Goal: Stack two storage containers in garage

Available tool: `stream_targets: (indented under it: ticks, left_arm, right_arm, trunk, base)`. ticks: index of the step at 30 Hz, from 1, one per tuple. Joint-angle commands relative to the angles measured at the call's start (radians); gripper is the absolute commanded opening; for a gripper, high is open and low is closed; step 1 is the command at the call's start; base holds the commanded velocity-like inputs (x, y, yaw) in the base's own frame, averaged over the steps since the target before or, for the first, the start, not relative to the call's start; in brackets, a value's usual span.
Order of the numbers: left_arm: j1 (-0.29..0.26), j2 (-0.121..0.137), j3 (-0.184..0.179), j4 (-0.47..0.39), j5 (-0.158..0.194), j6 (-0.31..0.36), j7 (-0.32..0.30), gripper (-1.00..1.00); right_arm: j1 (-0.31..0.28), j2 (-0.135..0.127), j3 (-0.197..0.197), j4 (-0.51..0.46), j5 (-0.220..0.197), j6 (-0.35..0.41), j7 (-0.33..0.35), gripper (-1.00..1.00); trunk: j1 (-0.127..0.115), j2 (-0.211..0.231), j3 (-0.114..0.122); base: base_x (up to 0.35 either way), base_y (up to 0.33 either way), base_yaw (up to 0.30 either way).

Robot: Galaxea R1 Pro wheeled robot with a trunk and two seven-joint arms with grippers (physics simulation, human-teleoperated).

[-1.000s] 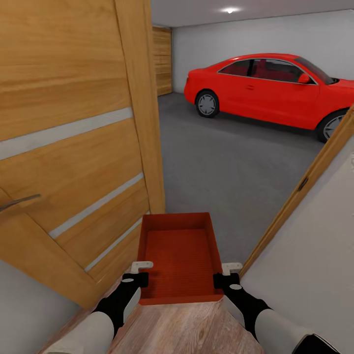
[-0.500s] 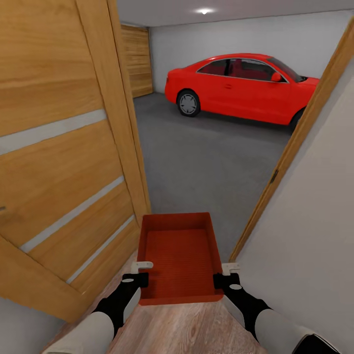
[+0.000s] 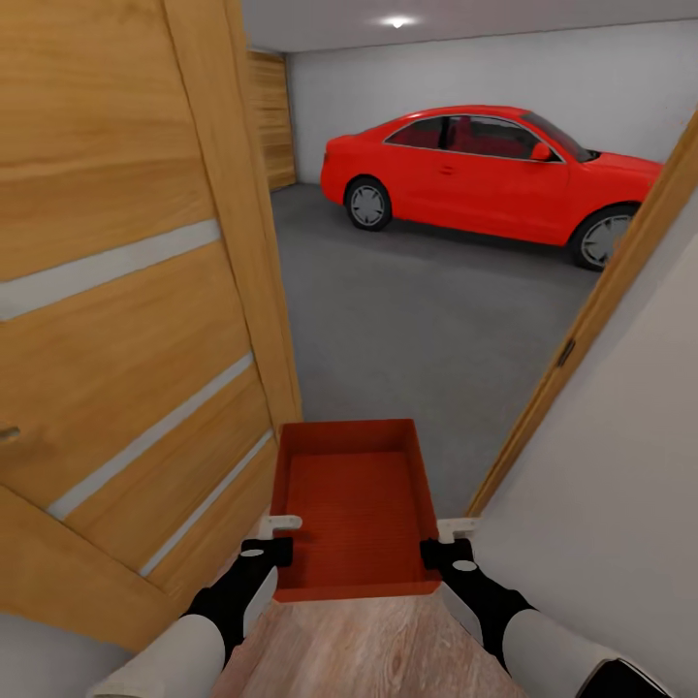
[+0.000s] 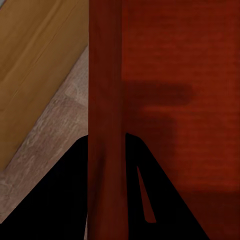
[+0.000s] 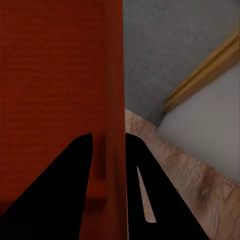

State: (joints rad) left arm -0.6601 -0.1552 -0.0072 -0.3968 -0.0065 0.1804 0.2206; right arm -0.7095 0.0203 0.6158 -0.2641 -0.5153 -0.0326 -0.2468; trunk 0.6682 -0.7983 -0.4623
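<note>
Through doorway, car [image 3: 485, 174] shows front wheel again — container [image 3: 354, 504] unmoved.

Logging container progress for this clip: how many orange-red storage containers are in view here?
1. The storage container is carried at the garage doorway, its side walls clamped by the left gripper and right gripper. A second one may be elsewhere, out of frame.

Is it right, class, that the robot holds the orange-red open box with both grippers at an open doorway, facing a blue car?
Not quite: the car is red, as the head view shows. The left gripper and right gripper do hold the orange-red open box at the oak doorway.
</note>
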Motion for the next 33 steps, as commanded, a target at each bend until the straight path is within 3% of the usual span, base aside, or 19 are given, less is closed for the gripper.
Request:
stream_targets:
  ticks: [1, 8, 25, 33]
  left_arm:
    - [0.000, 0.023, -0.019, 0.004, 0.023, 0.005, 0.010, -1.00]
    - [0.000, 0.023, -0.019, 0.004, 0.023, 0.005, 0.010, -1.00]
    - [0.000, 0.023, -0.019, 0.004, 0.023, 0.005, 0.010, -1.00]
    - [0.000, 0.022, -0.019, 0.004, 0.025, 0.005, 0.010, -1.00]
  right_arm:
    - [-0.002, -0.047, -0.067, -0.006, 0.005, -0.001, -0.006, -1.00]
    - [-0.002, -0.047, -0.067, -0.006, 0.005, -0.002, -0.007, -1.00]
    - [-0.002, -0.046, -0.067, -0.006, 0.005, -0.003, -0.014, -1.00]
    - [-0.002, -0.046, -0.067, -0.006, 0.006, -0.003, -0.014, -1.00]
  trunk:
    - [0.000, -0.001, -0.001]
    - [0.000, -0.001, -0.001]
    - [0.000, -0.001, -0.001]
    - [0.000, -0.001, -0.001]
  base:
    - [0.142, 0.293, 0.000]
    - [0.121, 0.217, -0.045]
    - [0.003, 0.004, -0.272]
    - [0.112, 0.122, -0.022]
